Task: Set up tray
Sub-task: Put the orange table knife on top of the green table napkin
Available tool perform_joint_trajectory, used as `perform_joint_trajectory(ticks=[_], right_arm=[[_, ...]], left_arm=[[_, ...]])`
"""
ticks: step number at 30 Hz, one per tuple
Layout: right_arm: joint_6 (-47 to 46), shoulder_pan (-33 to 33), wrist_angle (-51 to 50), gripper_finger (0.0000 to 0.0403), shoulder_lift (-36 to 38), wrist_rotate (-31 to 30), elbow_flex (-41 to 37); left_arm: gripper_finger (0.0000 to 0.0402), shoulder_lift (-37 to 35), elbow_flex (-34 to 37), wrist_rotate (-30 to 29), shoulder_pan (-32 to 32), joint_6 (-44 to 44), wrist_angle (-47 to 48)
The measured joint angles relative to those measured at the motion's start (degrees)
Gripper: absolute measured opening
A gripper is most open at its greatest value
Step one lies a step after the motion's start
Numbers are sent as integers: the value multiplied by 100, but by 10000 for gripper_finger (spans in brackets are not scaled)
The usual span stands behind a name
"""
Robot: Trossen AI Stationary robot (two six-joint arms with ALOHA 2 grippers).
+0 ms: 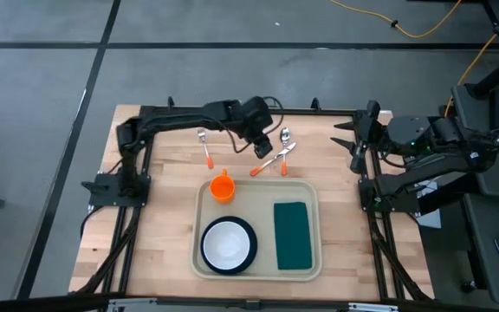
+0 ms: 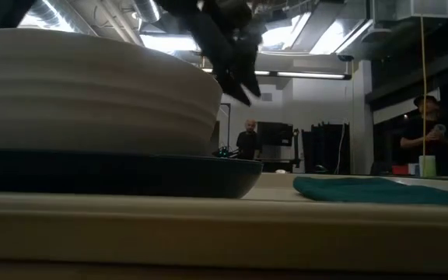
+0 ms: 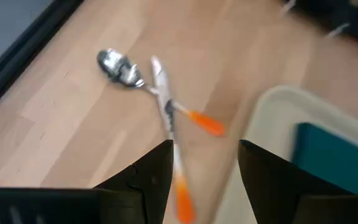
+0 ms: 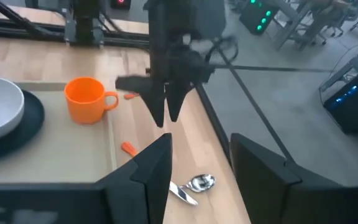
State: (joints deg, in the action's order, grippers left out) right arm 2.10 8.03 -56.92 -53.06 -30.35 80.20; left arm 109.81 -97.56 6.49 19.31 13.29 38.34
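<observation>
The beige tray (image 1: pixel 312 195) lies at the table's near middle. It holds an orange cup (image 1: pixel 223 186), a white bowl on a dark blue plate (image 1: pixel 228 244) and a green cloth (image 1: pixel 292 235). Beyond it on the wood lie a fork (image 1: pixel 204 147) and a crossed spoon (image 3: pixel 120 65) and knife (image 3: pixel 165 99), all with orange handles. My left gripper (image 1: pixel 262 149) (image 3: pixel 204 162) hovers open above the crossed pair, the knife's handle (image 3: pixel 182 196) showing between its fingers. My right gripper (image 1: pixel 350 143) (image 4: pixel 197 155) waits open at the table's right far edge.
The tray's far edge lies close to the knife and spoon. Black frame rails (image 1: pixel 232 111) run along the table's far edge and sides. Bare wood (image 1: pixel 145 225) lies left of the tray. People stand in the room behind (image 2: pixel 249 140).
</observation>
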Motion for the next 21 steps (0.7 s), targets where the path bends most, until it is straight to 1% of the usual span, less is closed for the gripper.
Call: perform_joint_trajectory(ticks=[3,8,14,21], right_arm=[[2,0,-45,166,6,-77,0],[279,0,-43,166,39,-111,0],[438,-41,-43,166,133,-113,0],[442,-300,-92,166,285,-107,0]], left_arm=[[178,290,0,-121,0,-10,-22],[180,688,-2,-101,-2,71,-159],[180,986,-2,-32,-2,256,-436],[180,1373,-11,140,-13,417,-766]])
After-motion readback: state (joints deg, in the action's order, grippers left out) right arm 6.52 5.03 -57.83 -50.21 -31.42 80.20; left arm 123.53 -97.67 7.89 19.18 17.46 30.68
